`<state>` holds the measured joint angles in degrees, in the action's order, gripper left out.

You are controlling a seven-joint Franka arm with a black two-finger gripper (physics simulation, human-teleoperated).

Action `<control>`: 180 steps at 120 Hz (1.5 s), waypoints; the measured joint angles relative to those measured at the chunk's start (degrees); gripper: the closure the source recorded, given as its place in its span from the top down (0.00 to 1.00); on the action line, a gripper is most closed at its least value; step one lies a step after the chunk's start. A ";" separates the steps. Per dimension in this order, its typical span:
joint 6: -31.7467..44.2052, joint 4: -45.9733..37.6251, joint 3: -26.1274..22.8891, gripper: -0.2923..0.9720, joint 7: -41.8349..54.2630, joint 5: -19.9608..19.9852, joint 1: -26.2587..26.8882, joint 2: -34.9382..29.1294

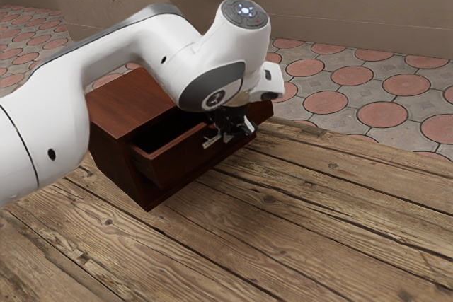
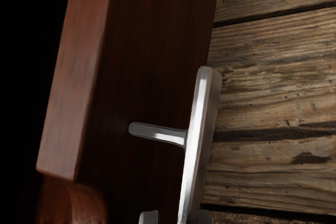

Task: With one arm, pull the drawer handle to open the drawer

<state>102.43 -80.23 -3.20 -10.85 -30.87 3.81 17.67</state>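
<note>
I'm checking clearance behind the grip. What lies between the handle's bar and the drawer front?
In the wrist view, one short metal post joins the handle bar to the drawer front; alongside the post the gap looks bare.

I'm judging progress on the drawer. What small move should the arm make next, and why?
Probably a short straight pull away from the brown wooden cabinet: the black gripper sits at the silver bar handle, and the red-brown wooden drawer is only partly out.
</note>
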 joint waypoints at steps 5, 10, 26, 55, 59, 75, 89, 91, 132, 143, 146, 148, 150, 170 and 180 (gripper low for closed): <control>0.02 -0.44 0.06 0.15 -0.30 0.03 0.36 -0.39; 0.03 -0.66 0.09 0.16 -0.59 0.08 0.92 -0.60; 0.07 -0.80 0.07 0.16 -1.57 0.28 2.50 -0.74; 0.13 -2.07 0.22 0.16 -3.61 -0.18 5.08 -1.26; 0.10 -2.10 0.24 0.16 -3.88 -0.19 5.32 -1.30; 0.06 -2.61 0.18 0.15 -4.89 -0.05 6.32 -1.93; 0.04 -2.76 0.17 0.15 -5.71 0.17 7.43 -2.11; 0.05 -2.78 0.15 0.15 -5.84 0.19 7.58 -2.12; 0.09 -3.32 0.35 0.15 -8.24 -0.30 9.30 -2.27; -0.09 -3.26 0.28 0.21 -8.99 -0.19 9.70 -2.41; -0.12 -3.24 0.25 0.20 -9.15 -0.13 9.72 -2.45; -0.13 -3.23 0.26 0.18 -9.26 -0.11 9.73 -2.47; -0.15 -3.23 0.28 0.16 -9.38 -0.13 9.71 -2.50; -0.67 -3.13 0.33 0.15 -10.55 -0.71 10.27 -3.32; -1.05 -3.58 0.26 0.31 -11.05 -0.07 10.96 -3.45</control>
<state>101.38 -83.80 -2.95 -21.89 -30.94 14.78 14.22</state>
